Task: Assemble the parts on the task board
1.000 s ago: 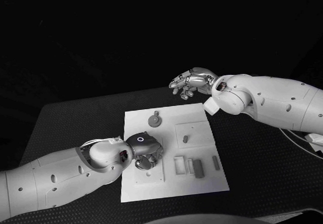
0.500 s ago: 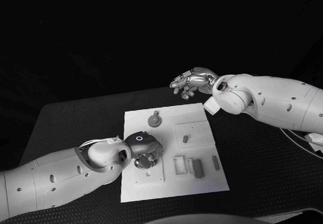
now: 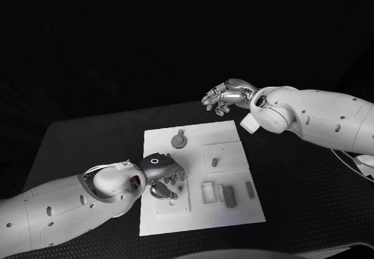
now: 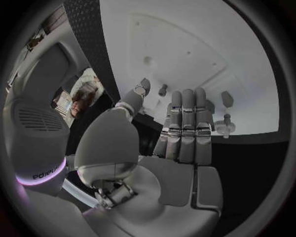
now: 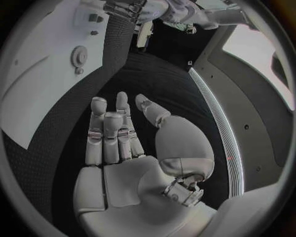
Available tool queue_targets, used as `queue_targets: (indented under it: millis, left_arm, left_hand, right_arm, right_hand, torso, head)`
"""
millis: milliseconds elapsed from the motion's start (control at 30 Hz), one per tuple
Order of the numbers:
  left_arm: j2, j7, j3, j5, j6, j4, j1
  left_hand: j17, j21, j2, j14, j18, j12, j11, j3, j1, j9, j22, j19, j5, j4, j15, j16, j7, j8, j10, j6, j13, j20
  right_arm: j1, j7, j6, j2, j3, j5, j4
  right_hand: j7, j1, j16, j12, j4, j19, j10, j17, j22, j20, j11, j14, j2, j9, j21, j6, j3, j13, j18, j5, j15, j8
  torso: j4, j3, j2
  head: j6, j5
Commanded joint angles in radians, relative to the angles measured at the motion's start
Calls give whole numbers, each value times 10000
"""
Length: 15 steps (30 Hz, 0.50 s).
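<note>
Down on the table, the left arm reaches in low so that the left hand (image 3: 162,178) sits over the left half of the task board (image 3: 241,210), fingers pointing down at the plate. From the left wrist view the left hand's fingers (image 4: 188,123) lie straight and close together with the thumb set apart, and nothing shows between them; whether a fingertip touches a part under the hand cannot be told, since the hand covers that spot. The right hand (image 3: 227,96) hangs above the black table beyond the board's far right corner, fingers loosely curled and parted, holding nothing; the right wrist view shows its fingers (image 5: 111,133) straight and its palm bare. A round gear-like part (image 3: 179,140) lies near the board's far edge. A small peg (image 3: 215,161) stands on a flat rectangular plate near the middle. Two slim bars (image 3: 229,195) lie side by side nearer the robot, their long axes running away from it.
</note>
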Motion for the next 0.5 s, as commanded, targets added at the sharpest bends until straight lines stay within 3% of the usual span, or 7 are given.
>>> queue_targets:
  millis: [33, 100, 167, 267, 333, 367, 500]
  left_arm:
    - [-190, -5, 60, 550, -207, 248, 29]
    - [-309, -2, 126, 809, -234, 348, 96]
    - [-392, -18, 378, 1037, -193, 394, 101]
    - [-589, -31, 505, 1911, -73, 495, 160]
    - [-750, 33, 756, 3348, 222, 456, 207]
    - [-840, 70, 820, 4122, 328, 433, 233]
    - [-1122, 352, 949, 6506, 568, 227, 343]
  left_hand:
    - [44, -16, -61, -80, 73, 1, 35, -126, -252, -6, -7, -56, -4, 49, 24, -35, 23, -33, -94, -47, 46, -3]
    - [71, -26, -109, -90, 81, -20, 61, -173, -360, -4, -10, -59, -16, 66, 24, -44, 26, -23, -172, -47, 74, -2]
    - [97, -27, -97, -84, 90, -36, 91, -172, -401, 2, -10, -45, -18, 78, 19, -44, 42, -9, -253, -37, 96, -5]
    - [145, -20, 11, -58, 99, -7, 89, -131, -383, 38, -3, -19, -20, 82, 5, -30, 96, 80, -271, 102, 161, -10]
    - [203, -8, 349, -23, 105, 28, 74, 19, -202, 102, 12, 13, -17, 69, -16, -16, 178, 240, -262, 374, 250, -18]
    - [225, -6, 481, -21, 99, 35, 77, 77, -136, 122, 20, 17, -23, 73, -13, -19, 200, 295, -269, 471, 290, -18]
    - [272, -14, 932, -39, 77, 24, 97, 310, 179, 133, 42, -6, -26, 20, -2, -59, 197, 360, -340, 593, 401, -13]
  right_arm:
    - [-1, 167, -216, -59, 5, -1307, 43]
    - [-2, 139, -317, -119, 4, -1830, 122]
    - [-3, 113, -427, -192, 3, -2618, 214]
    - [-5, 68, -516, -258, 0, -3532, 288]
    - [-10, 22, -596, -403, -11, -4560, 436]
    - [-14, -10, -659, -475, -22, -4905, 527]
    - [-60, -111, -802, -788, -122, -6299, 953]
  right_hand:
    - [49, 136, -36, -53, -21, -16, -17, 9, 203, -56, 78, 7, -76, -21, 60, -59, -75, -16, 142, 28, 27, -74]
    - [57, 256, -40, -72, -24, -38, -27, 9, 204, -53, 84, -9, -174, -32, 59, -76, -86, -21, 142, 28, 35, -91]
    - [63, 491, -42, -99, -33, -66, -47, 12, 207, -59, 93, -26, -309, -46, 62, -98, -81, -26, 142, 30, 38, -113]
    - [77, 703, -48, -134, -35, -95, -79, 12, 207, -52, 108, -50, -438, -68, 64, -125, -98, -36, 142, 27, 52, -141]
    - [90, 888, -61, -169, -36, -135, -108, 10, 204, -34, 124, -82, -567, -93, 56, -139, -122, -48, 142, 26, 68, -165]
    - [93, 926, -64, -176, -38, -146, -110, 10, 204, -27, 125, -90, -601, -99, 54, -138, -133, -49, 142, 25, 72, -168]
    - [112, 1018, -83, -212, -34, -184, -139, 4, 199, 5, 143, -127, -736, -137, 44, -165, -189, -62, 142, 22, 91, -204]
  torso:
    - [6, -1, -4]
    - [3, 1, -6]
    - [9, 2, -8]
    - [12, 5, -7]
    - [7, 1, -15]
    - [6, -3, -16]
    - [2, -3, -13]
  head:
    - [37, 0]
    - [65, 22]
    - [86, 30]
    - [110, 33]
    - [163, 22]
    - [178, 15]
    - [248, -5]
